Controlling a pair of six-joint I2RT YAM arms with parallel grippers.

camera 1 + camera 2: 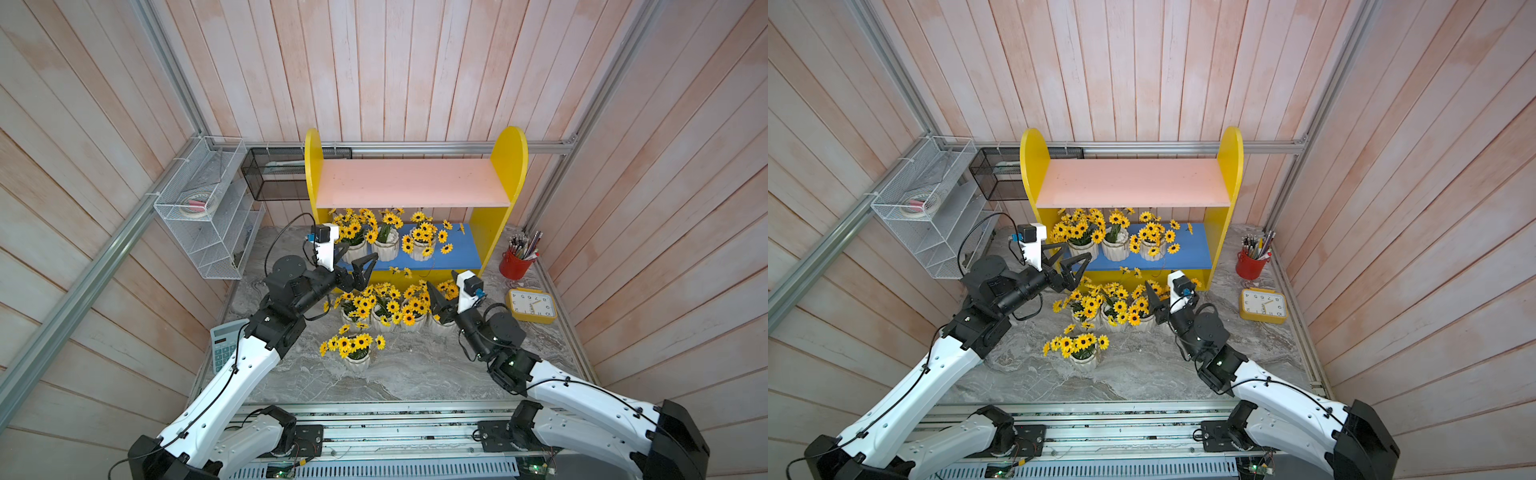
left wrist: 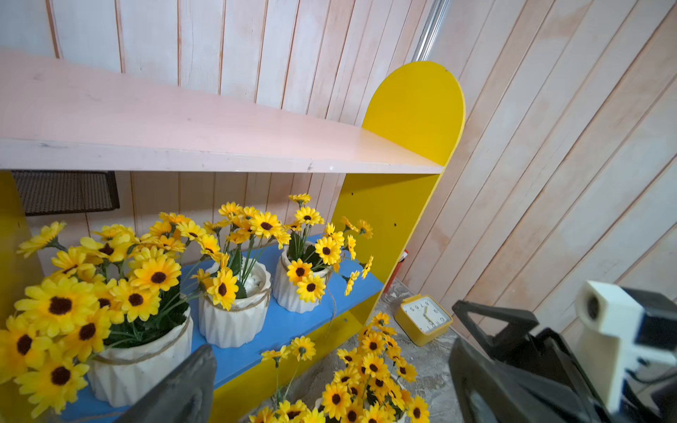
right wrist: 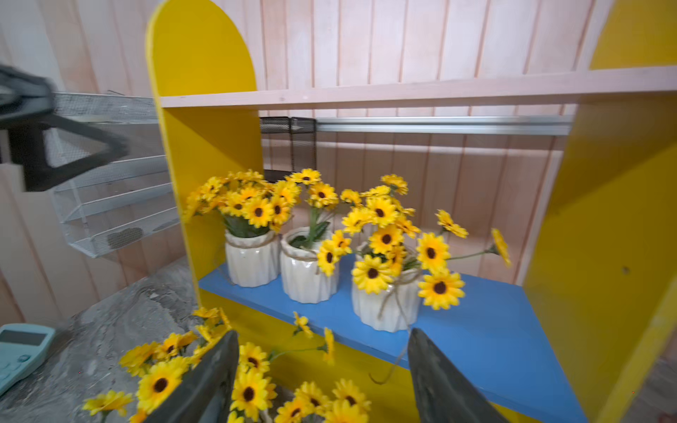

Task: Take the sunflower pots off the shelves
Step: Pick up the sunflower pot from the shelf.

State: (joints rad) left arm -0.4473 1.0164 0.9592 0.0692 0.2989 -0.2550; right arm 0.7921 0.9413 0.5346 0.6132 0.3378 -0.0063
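Hovering with jaws spread wide and empty, left gripper (image 1: 360, 259) faces three sunflower pots (image 1: 385, 245) on the shelves' (image 1: 505, 166) blue lower board (image 1: 461, 253). Right gripper (image 3: 322, 331): jaws parted, holding nothing, above others on the worktop (image 1: 415, 374).

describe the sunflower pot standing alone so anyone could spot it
Find the yellow shelf unit at the back. A row of sunflower pots stands on the table before it. The lone pot sits farther from the shelf, touching none.
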